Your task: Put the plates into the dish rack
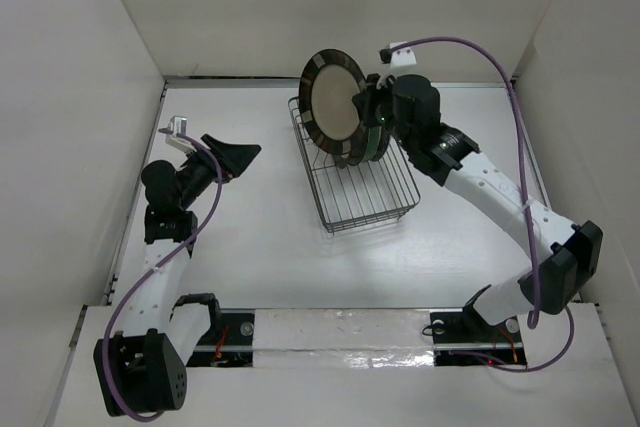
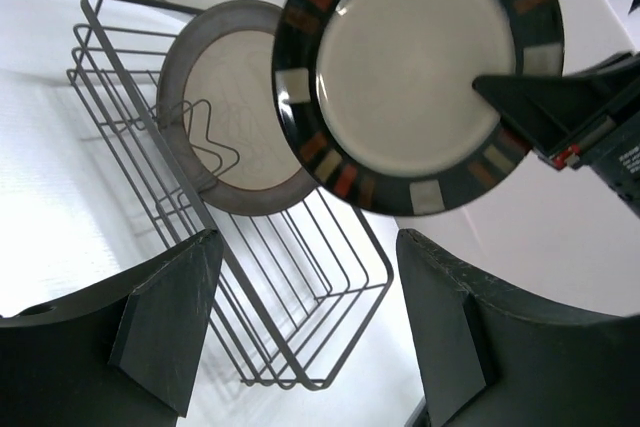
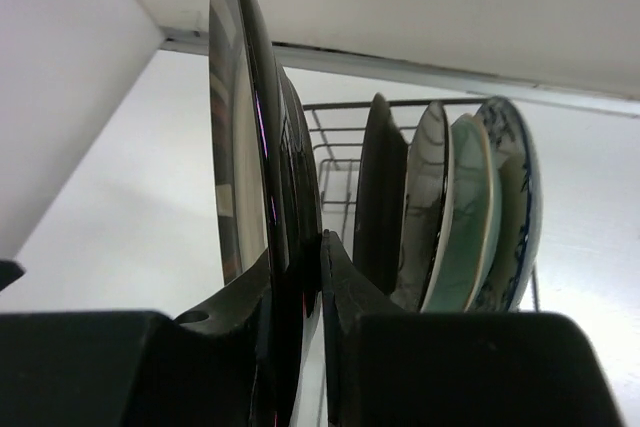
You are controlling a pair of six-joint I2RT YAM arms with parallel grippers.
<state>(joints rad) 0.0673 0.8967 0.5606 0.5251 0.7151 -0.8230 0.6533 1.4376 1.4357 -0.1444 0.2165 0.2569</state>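
Plates point(image 3: 455, 217) stand four upright in the rack point(image 1: 372, 192), near the far edge of the counter point(image 1: 270, 257). The fifth, the striped-rim plate point(image 1: 333, 97), hangs on edge over the rack's far end, my right hand point(image 1: 366, 115) clamped on its rim. My left hand point(image 1: 235, 155) waits apart, toward the left edge. My worry: lowered tilted, it knocks the grey-rimmed plate point(image 2: 235, 97) or misses the prongs
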